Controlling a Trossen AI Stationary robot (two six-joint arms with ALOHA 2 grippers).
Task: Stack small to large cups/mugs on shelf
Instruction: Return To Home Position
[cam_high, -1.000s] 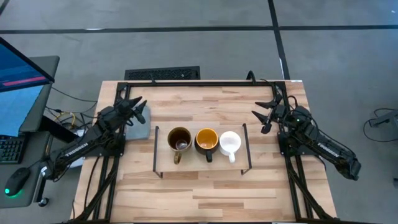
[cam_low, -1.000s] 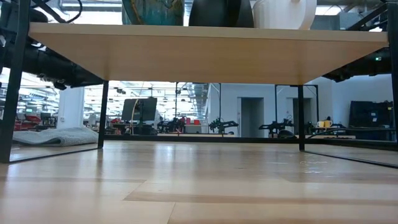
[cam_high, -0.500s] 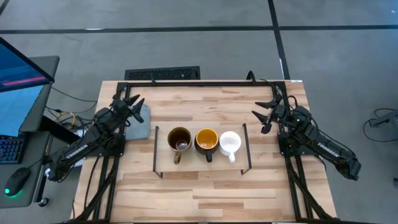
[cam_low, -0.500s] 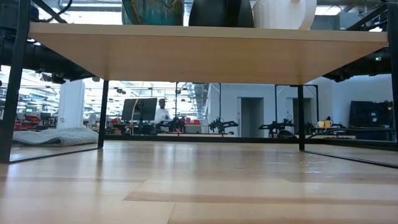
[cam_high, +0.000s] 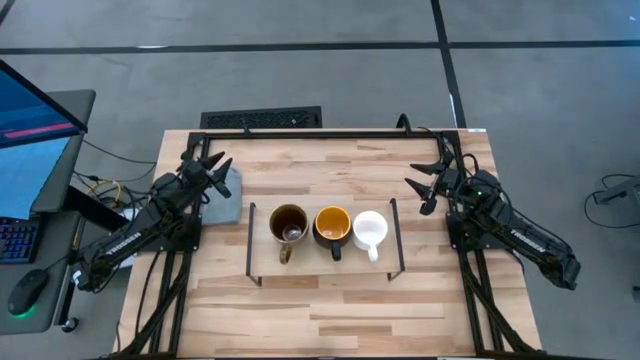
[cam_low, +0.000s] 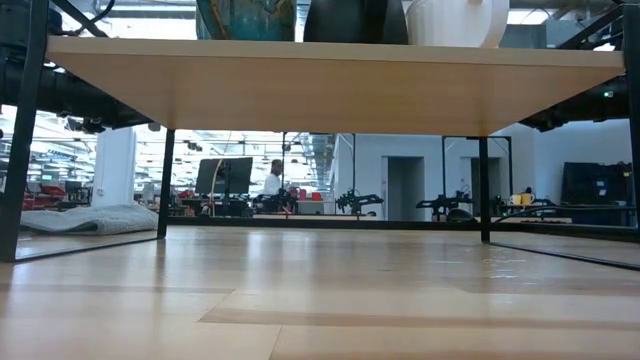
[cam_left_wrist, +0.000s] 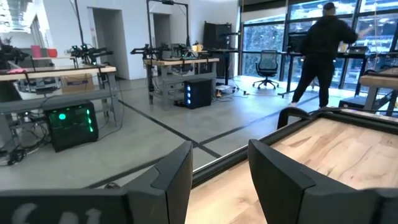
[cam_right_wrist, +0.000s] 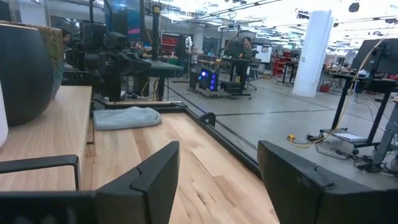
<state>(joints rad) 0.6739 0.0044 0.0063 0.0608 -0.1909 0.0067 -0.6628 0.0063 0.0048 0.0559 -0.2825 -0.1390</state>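
Standing in 1 row on the shelf are 3 mugs: the olive-brown mug at the left end, the dark mug with orange inside in the middle, the white mug at the right end, handles all pointing the same way. The left gripper hovers by the far end of a grey cloth left of the shelf, fingers spread and empty. The right gripper, likewise spread and empty, hangs right of the shelf, apart from the mugs
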